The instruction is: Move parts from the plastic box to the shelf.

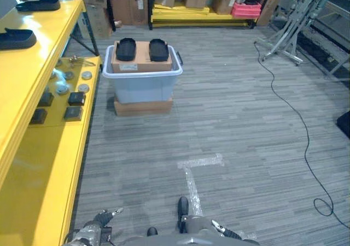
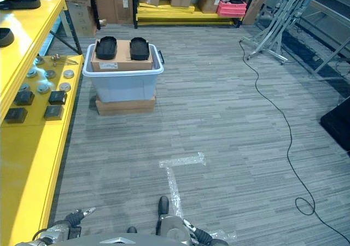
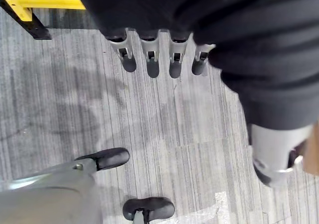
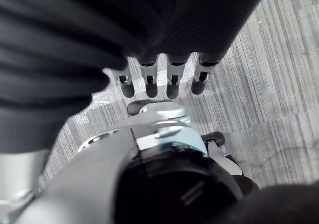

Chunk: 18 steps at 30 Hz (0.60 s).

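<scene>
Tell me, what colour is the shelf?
Yellow; the shelf shows best in the left eye view.

No text, number or sign can be read. A white label [image 1: 129,67] sits on the front face of the cardboard box [image 1: 141,57] inside the plastic box [image 1: 142,83], well ahead of the left robot hand [image 1: 101,219] and the right robot hand [image 1: 221,230], but its print is too small to make out. Cardboard cartons [image 1: 128,3] against the far wall carry small labels that are also illegible. The pale tape mark [image 1: 193,175] on the floor just ahead of the hands bears no lettering.
</scene>
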### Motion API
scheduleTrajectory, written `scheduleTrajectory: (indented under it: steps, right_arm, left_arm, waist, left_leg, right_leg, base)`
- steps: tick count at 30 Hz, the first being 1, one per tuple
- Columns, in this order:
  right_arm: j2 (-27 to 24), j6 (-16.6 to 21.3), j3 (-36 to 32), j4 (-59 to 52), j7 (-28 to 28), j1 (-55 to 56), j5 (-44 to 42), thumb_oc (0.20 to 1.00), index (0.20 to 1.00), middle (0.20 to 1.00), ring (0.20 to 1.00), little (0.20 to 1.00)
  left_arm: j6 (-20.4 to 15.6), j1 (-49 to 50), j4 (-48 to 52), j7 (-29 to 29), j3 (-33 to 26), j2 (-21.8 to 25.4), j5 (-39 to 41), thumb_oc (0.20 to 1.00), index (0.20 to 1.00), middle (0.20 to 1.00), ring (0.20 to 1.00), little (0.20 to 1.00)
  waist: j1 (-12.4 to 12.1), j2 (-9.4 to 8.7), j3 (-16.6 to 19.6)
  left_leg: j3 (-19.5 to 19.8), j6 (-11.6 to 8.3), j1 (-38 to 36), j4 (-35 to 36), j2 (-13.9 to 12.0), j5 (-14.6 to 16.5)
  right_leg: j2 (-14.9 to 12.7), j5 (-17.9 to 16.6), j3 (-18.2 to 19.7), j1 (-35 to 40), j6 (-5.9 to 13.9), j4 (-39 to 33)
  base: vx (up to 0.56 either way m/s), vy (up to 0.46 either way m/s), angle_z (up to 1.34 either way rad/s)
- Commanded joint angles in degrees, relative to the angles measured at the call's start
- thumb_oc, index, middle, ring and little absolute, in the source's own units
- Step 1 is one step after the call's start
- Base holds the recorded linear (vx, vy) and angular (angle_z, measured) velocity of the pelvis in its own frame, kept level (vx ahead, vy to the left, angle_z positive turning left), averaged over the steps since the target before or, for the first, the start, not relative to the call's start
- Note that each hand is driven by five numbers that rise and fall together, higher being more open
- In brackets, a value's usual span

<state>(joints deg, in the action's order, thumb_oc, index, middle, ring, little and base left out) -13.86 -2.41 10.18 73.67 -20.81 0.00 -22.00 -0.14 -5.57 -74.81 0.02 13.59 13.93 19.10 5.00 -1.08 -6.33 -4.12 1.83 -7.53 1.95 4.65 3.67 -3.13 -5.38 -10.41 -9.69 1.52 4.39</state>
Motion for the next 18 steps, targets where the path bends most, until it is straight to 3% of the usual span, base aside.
scheduleTrajectory:
  steps: [1,3,5,7,9,10,11,12,14,16,18]
  right_arm:
    - [-2.1,-1.2,1.7,4.1,-0.1,-1.4,1.2,1.0,1.0,1.0,1.0,1.0]
    - [-2.9,-1.2,1.3,3.6,0.1,-1.9,0.6,1.0,1.0,1.0,1.0,1.0]
    - [-3.6,-1.1,1.1,3.1,1.2,-2.4,2.7,1.0,1.0,1.0,1.0,1.0]
    - [-4.8,-0.2,0.6,3.4,3.1,-2.8,2.6,1.0,1.0,1.0,1.0,1.0]
    - [-5.7,0.9,-0.6,3.4,4.3,-3.7,-0.1,1.0,1.0,1.0,1.0,1.0]
    - [-6.0,1.0,-1.2,3.1,4.5,-4.3,-1.1,1.0,1.0,1.0,1.0,1.0]
    - [-6.6,1.4,-1.7,2.2,4.3,-5.3,-1.1,1.0,1.0,1.0,1.0,1.0]
    - [-6.8,1.8,-1.8,1.5,3.6,-5.8,-0.3,1.0,1.0,1.0,1.0,1.0]
    - [-6.9,3.3,-1.0,0.9,2.6,-6.4,0.7,1.0,1.0,1.0,1.0,1.0]
    - [-6.8,3.6,-0.4,0.8,3.0,-7.0,0.2,1.0,1.0,1.0,1.0,1.0]
    - [-6.2,3.0,0.4,0.5,3.3,-7.7,-2.0,1.0,1.0,1.0,1.0,1.0]
  left_arm:
    - [0.4,-2.5,-0.5,1.3,-1.2,-1.1,4.7,1.0,1.0,1.0,1.0,1.0]
    - [1.8,-2.0,-0.8,2.2,-2.5,-2.0,8.1,1.0,1.0,1.0,1.0,1.0]
    - [2.2,-1.5,-1.1,2.0,-4.0,-2.2,6.8,1.0,1.0,1.0,1.0,1.0]
    - [3.3,-1.3,-1.0,1.0,-4.3,-2.2,5.5,1.0,1.0,1.0,1.0,1.0]
    - [3.8,-0.8,-1.3,0.6,-3.7,-2.3,3.7,1.0,1.0,1.0,1.0,1.0]
    - [3.7,-0.3,-1.7,0.7,-3.4,-2.3,3.6,1.0,1.0,1.0,1.0,1.0]
    - [2.9,1.1,-2.7,0.7,-3.3,-2.3,3.6,1.0,1.0,1.0,1.0,1.0]
    - [2.4,2.0,-3.1,0.7,-3.5,-2.2,3.3,1.0,1.0,1.0,1.0,1.0]
    - [1.3,3.3,-3.8,0.5,-4.3,-1.9,1.6,1.0,1.0,1.0,1.0,1.0]
    - [1.1,3.7,-4.2,0.8,-4.7,-1.7,0.9,1.0,1.0,1.0,1.0,1.0]
    - [0.9,3.9,-5.0,0.9,-5.3,-1.4,0.3,1.0,1.0,1.0,1.0,1.0]
  waist:
    - [-0.2,-0.56,-0.7]
    - [-1.0,-1.88,-0.2]
    - [-1.6,-2.95,0.1]
    - [-2.6,-3.19,0.0]
    - [-3.6,-2.42,-0.2]
    - [-4.1,-1.7,-0.2]
    - [-6.1,-0.4,-0.4]
    - [-7.6,0.09,-0.6]
    - [-9.9,-0.17,-1.0]
    - [-10.6,-0.62,-0.8]
    - [-11.3,-1.08,0.1]
  left_leg:
    - [0.7,-1.55,5.0,-14.3,-5.6,-1.1]
    - [2.7,-2.34,10.0,-27.8,-6.5,-6.1]
    - [3.4,-2.41,15.2,-38.4,-6.4,-7.4]
    - [3.0,-2.5,19.9,-42.3,-7.0,-7.9]
    - [1.3,-2.78,20.4,-35.9,-7.0,-7.5]
    - [0.3,-3.05,19.8,-28.6,-6.8,-7.7]
    - [0.2,-3.85,21.1,-17.2,-4.7,-9.9]
    - [1.4,-4.34,23.0,-13.2,-3.7,-12.2]
    - [3.0,-4.71,26.1,-12.8,-2.7,-14.1]
    - [2.2,-4.22,26.3,-13.3,-2.3,-12.2]
    - [0.5,-2.5,23.9,-11.3,-1.8,-10.0]
  right_leg:
    - [-1.1,1.9,2.0,4.4,2.45,1.9]
    - [-0.5,2.4,3.5,7.2,0.56,-0.1]
    - [-0.9,2.2,4.0,8.7,-0.68,-1.4]
    - [-0.8,2.5,4.0,10.4,-1.36,-2.3]
    - [-0.1,3.5,3.8,12.1,-0.92,-3.1]
    - [0.5,4.3,3.9,13.0,-0.46,-3.5]
    - [1.8,5.5,5.3,15.2,0.1,-4.3]
    - [2.6,6.1,6.5,16.6,0.13,-4.7]
    - [3.0,7.8,7.7,19.2,0.23,-4.6]
    - [2.6,8.8,7.8,20.1,0.51,-4.2]
    - [2.4,10.9,6.8,21.6,1.06,-2.6]
  base:
    - [0.36,-0.272,0.07]
    - [0.41,-0.31,0.13]
    - [0.29,-0.194,-0.13]
    - [0.34,-0.089,-0.16]
    - [0.45,0.06,0.0]
    - [0.59,0.252,0.0]
    - [0.65,0.284,0.0]
    - [0.58,0.234,0.08]
    - [0.35,0.128,-0.14]
    - [0.24,0.126,-0.58]
    - [0.33,0.215,-0.57]
